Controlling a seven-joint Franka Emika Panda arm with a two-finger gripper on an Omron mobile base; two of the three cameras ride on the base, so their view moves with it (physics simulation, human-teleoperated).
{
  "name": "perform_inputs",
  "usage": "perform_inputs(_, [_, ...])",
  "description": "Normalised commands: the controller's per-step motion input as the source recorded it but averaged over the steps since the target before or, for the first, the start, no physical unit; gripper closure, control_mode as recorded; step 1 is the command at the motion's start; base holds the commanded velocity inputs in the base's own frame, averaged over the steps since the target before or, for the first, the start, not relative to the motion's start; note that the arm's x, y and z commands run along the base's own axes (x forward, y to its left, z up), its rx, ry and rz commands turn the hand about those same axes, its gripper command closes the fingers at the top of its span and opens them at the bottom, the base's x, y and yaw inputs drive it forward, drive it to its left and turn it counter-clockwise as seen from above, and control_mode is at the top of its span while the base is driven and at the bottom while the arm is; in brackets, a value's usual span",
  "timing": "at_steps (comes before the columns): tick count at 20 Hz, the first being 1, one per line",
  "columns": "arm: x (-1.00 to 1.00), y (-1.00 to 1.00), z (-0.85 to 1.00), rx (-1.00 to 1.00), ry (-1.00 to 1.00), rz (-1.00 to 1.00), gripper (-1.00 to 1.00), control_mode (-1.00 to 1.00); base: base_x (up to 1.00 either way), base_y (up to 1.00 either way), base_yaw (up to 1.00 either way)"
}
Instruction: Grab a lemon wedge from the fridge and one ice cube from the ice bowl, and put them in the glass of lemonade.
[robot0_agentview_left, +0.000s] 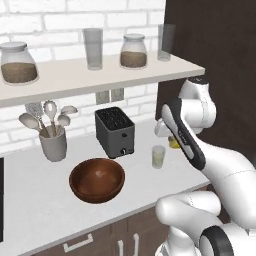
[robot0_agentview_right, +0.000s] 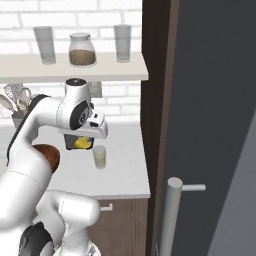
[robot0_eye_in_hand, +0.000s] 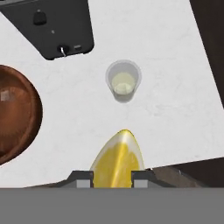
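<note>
Above the surface (robot0_eye_in_hand: 175, 100), fingers (robot0_eye_in_hand: 83, 179) clamp the lemon wedge (robot0_eye_in_hand: 119, 159) — released short, it misses the glass of lemonade (robot0_eye_in_hand: 123, 81).

Yellow lemon wedge (robot0_eye_in_hand: 117, 159) hangs above counter, near upright lemonade glass (robot0_eye_in_hand: 123, 81)

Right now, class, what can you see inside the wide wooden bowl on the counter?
The ice bowl shows bare reddish-brown wood in the left base view. In the hand view one pale square shows on its inner wall, perhaps ice. The far part of its floor is cut off at that view's edge.
</note>
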Motion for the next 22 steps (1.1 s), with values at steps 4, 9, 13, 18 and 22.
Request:
perform_inputs(4, [0.59, 0.02, -0.38, 0.08, 0.00, 0.00, 1.00, -1.00, 0.00, 0.00, 0.00])
perform_inputs(9, [0.58, 0.00, -0.29, 0.00, 0.06, 0.00, 1.00, -1.00, 0.00, 0.00, 0.00])
perform_inputs(13, [0.28, -0.02, -0.08, -0.02, 0.17, 0.00, 1.00, -1.00, 0.00, 0.00, 0.00])
perform_inputs(18, [0.33, 0.00, -0.09, -0.02, 0.11, 0.00, 1.00, -1.00, 0.00, 0.00, 0.00])
perform_inputs(22, [0.27, 0.00, -0.04, 0.00, 0.05, 0.00, 1.00, -1.00, 0.00, 0.00, 0.00])
